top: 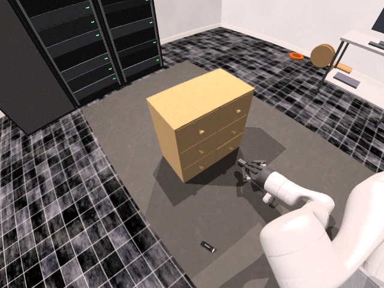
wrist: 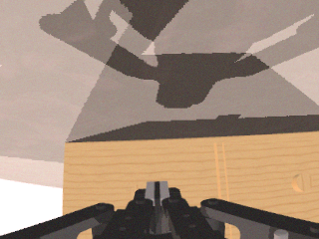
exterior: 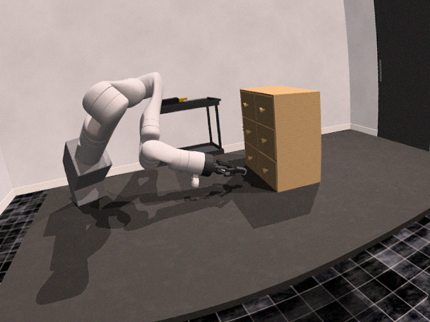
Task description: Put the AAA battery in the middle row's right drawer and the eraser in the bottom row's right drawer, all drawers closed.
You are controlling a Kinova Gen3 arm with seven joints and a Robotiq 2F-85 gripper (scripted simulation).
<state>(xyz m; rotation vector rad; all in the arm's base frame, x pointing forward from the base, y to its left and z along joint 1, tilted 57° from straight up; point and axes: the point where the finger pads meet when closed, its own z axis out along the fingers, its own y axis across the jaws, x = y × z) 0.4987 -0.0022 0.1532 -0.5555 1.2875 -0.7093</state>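
Drawers Being Shown Nearly Shut, Contents Being Hidden

Both target drawers, the middle right drawer [top: 238, 126] [exterior: 268, 138] and the bottom right drawer [top: 221, 150] [exterior: 268, 167], are being seen in or nearly in; a slight gap at the lower one is not being ruled out. The chest [top: 200, 97] [exterior: 298, 137] [wrist: 145, 164] is being kept upright, well in from the table's [top: 123, 133] [exterior: 196, 247] edges. Neither the battery nor the eraser is being identified: whether they are being held inside the drawers cannot be told. A small dark stick [top: 207, 246] is being seen near the table's left edge in the top view; what it is cannot be told surely. Any storing still needed and a final check of the drawer fronts are being judged the work left.

The jaws of the gripper [top: 240, 161] [exterior: 243, 170] [wrist: 158, 191] are being kept fully closed, with nothing being gripped. The tips are being held low before the chest's right column, apart from its front, and no knob is being touched.
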